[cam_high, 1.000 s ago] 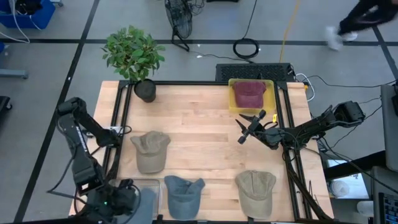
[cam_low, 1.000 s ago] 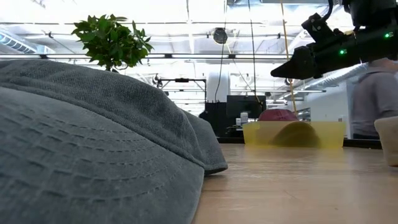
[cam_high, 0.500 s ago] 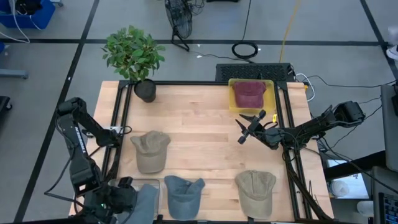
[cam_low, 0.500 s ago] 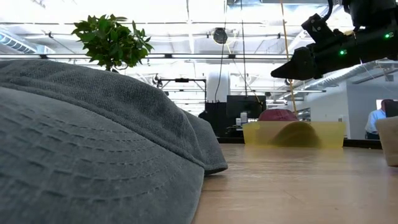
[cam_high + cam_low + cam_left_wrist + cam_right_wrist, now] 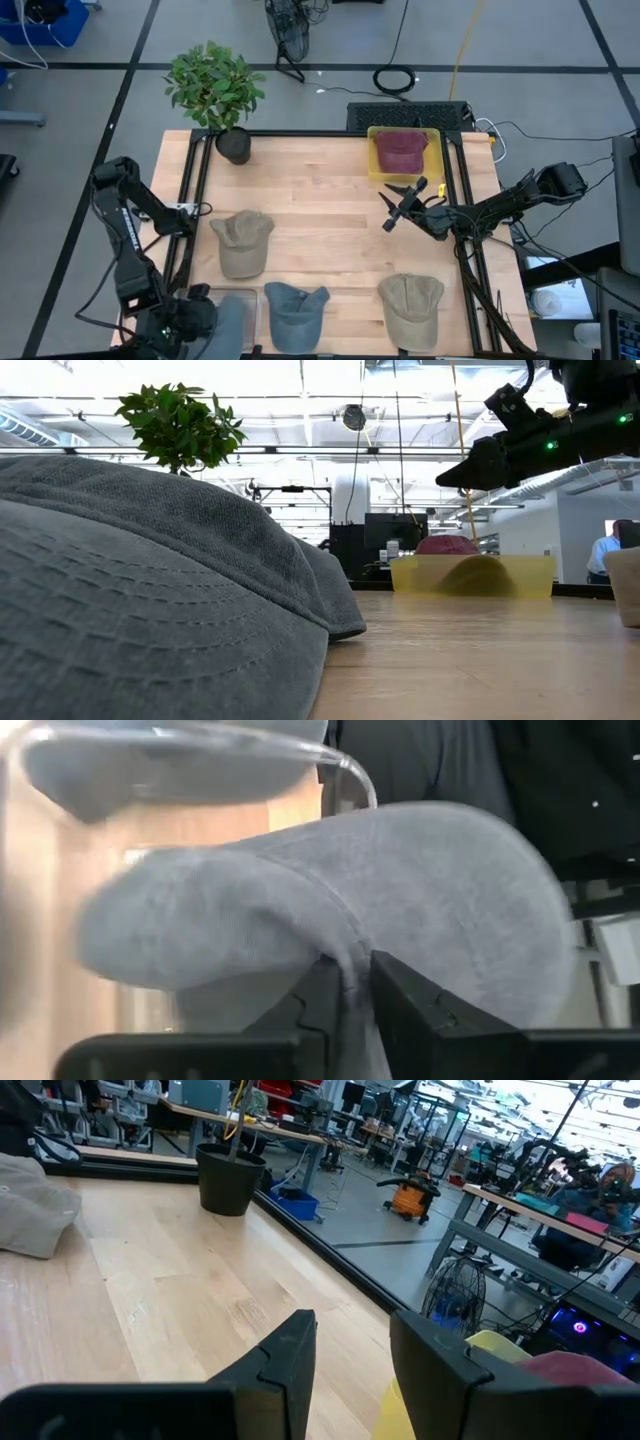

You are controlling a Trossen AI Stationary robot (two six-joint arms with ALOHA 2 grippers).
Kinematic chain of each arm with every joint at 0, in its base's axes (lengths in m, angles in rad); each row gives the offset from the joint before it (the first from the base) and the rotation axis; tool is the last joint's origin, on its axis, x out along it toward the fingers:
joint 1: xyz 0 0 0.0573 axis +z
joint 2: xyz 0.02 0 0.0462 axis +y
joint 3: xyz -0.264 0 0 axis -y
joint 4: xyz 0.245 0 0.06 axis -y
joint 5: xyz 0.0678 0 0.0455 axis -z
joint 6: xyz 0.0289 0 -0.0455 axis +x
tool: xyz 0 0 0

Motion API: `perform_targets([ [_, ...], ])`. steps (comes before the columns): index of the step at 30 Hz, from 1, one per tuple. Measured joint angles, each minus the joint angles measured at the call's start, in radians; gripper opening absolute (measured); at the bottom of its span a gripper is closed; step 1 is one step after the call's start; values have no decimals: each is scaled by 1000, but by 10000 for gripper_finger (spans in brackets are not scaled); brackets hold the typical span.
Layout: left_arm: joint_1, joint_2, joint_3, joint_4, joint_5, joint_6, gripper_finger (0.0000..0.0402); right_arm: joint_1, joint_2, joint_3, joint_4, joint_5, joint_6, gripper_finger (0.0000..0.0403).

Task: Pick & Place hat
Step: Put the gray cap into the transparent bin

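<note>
The left hand [image 5: 348,982] sits low at the tabletop's [image 5: 320,190] near left corner, its two dark fingers [image 5: 400,1000] close together with a fold of a grey hat [image 5: 420,900] caught between them. That grey hat [image 5: 232,322] lies in a clear bin [image 5: 215,296] at that corner, and in the low view another hat's cloth fills the left of the foreground. The rim of the clear bin curves across the left wrist view above the hat.

The right hand [image 5: 397,208] hangs above the tabletop by the right edge, just in front of a yellow bin [image 5: 372,160] at the far right corner. Its fingers [image 5: 290,1350] are spread with nothing between them. A maroon hat [image 5: 401,150] rests inside the yellow bin.

Three more hats lie on the bare wood: a tan hat [image 5: 242,242] toward the left edge, a blue-grey hat [image 5: 295,310] at the near edge in the middle, and an olive hat [image 5: 412,308] at the near right corner. A potted plant [image 5: 215,90] stands at the far left corner.

A person [image 5: 604,550] shows in the room behind, at the low view's right side.
</note>
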Motion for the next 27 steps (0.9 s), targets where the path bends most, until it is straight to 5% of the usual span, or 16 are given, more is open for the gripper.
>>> perform_targets([
  [12, 2, 0, -84, 75, 14, -16, 85, 0, 0, 0, 1, 0, 0, 121],
  [27, -5, 0, -84, -52, 4, 95, 85, 0, 0, 0, 1, 0, 0, 121],
])
